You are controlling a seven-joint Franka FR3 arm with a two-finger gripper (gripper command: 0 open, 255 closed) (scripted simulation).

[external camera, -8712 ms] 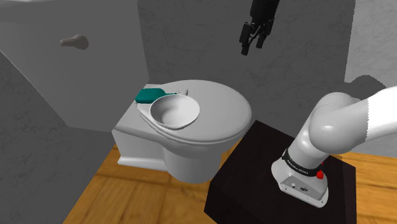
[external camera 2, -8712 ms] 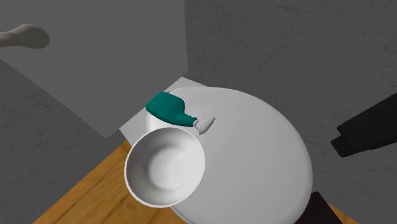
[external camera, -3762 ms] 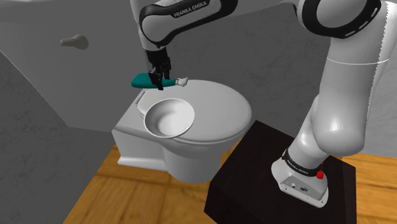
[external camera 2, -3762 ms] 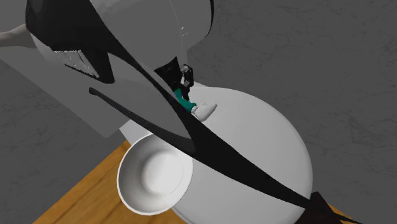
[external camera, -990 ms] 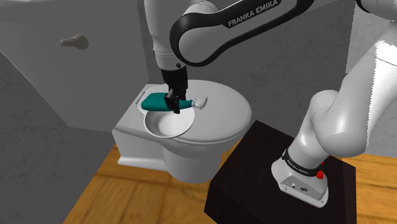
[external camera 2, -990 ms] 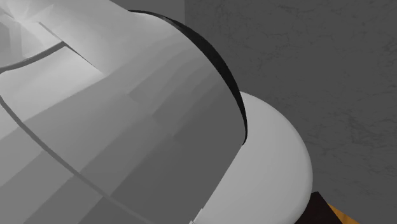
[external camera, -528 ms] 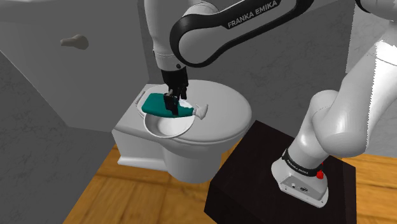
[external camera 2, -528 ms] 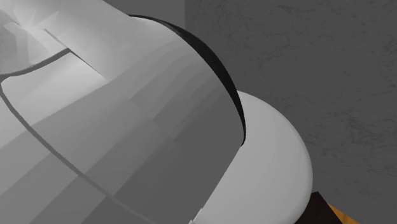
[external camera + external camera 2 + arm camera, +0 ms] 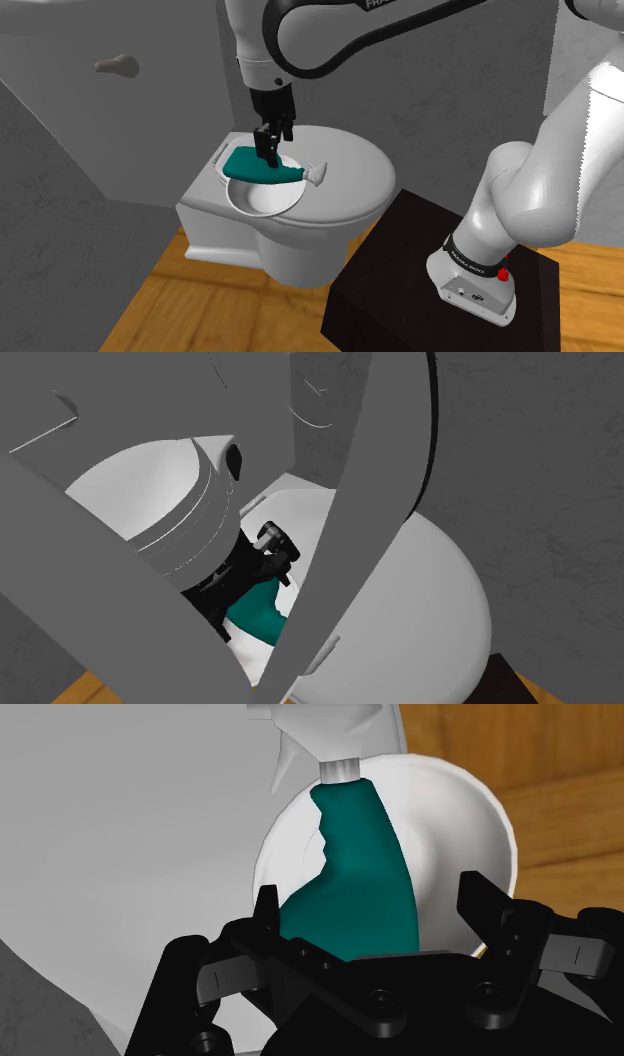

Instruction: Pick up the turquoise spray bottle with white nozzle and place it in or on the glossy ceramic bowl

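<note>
1. Since half a second earlier the gripper (image 9: 268, 150) had lifted clear of the spray bottle (image 9: 252, 166), which stayed lying on the bowl (image 9: 262, 202). In the second exterior view the arm (image 9: 150, 472) had shifted, so part of the teal bottle (image 9: 255, 614) came into sight.
2. At the shoulder view's far left we saw a grey door handle (image 9: 115, 66) on a grey panel, with a wooden floor (image 9: 170, 300) nearer to us.
3. Next came the white toilet (image 9: 225, 228) with its lid (image 9: 345, 175) closed. The white bowl sat on the left part of that lid.
4. The bottle lay on its side across the bowl. Its teal body was to the left and its white nozzle (image 9: 316, 175) to the right, jutting past the bowl's rim over the lid.
5. The gripper hung just above the bottle's body, pointing down. Its claw was spread wide and held nothing. In the wrist view the black fingers (image 9: 267, 909) stood apart on either side of the teal body, with the bowl's white inside (image 9: 460, 824) beyond it.
6. Farther right and nearer to us stood the dark stand (image 9: 400, 270), carrying the arm's white base (image 9: 475, 280).
</note>
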